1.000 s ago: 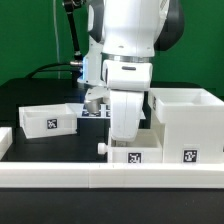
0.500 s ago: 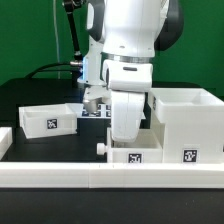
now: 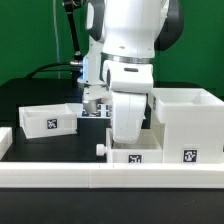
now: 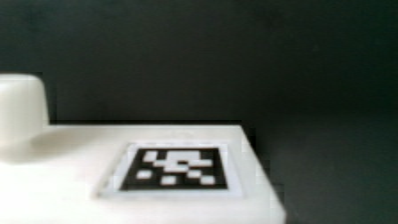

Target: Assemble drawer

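Observation:
The tall open-fronted drawer housing (image 3: 185,122) stands at the exterior view's right, with a tag on its front. One shallow tray (image 3: 45,118) lies at the left. A second tray (image 3: 133,155), with its knob (image 3: 103,147) pointing left, lies at the front centre, right under my arm (image 3: 128,105). The arm hides my gripper's fingers in the exterior view. The wrist view shows a white tagged part (image 4: 178,168) very close, with a rounded white piece (image 4: 18,115) beside it. No fingertips show there.
A long white rail (image 3: 60,177) borders the table's front edge. The marker board (image 3: 97,114) lies behind the arm. Dark table shows between the left tray and the front tray. Cables hang at the back left.

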Robot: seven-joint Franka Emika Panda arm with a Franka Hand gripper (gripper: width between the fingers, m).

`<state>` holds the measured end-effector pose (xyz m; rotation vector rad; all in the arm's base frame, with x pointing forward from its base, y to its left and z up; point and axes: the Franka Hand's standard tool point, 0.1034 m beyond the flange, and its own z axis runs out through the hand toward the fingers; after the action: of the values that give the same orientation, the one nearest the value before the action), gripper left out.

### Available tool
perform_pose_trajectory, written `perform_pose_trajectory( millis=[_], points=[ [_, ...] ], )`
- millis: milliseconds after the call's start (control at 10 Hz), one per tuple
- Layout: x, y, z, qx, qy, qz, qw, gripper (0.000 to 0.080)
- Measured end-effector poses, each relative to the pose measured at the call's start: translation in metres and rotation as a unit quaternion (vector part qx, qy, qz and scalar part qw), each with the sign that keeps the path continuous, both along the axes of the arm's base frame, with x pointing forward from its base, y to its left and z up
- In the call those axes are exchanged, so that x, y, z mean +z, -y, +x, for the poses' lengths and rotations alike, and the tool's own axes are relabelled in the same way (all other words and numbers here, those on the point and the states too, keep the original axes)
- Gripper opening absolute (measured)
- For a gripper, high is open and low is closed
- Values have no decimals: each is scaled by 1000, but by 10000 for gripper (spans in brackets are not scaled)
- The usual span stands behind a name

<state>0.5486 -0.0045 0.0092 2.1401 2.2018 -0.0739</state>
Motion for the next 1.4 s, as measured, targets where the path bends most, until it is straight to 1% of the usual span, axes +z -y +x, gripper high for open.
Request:
perform_pose_trajectory(
  millis=[200,700,1000,1400],
  points=[
    [0,0,-1,2,-4,-3,1000,42],
    [0,0,-1,-2,-5,-3,1000,42],
    [-1,-9,-1,-19,-7,-3,1000,42],
    [-1,-9,-1,-23,-7,-5,1000,42]
  ],
)
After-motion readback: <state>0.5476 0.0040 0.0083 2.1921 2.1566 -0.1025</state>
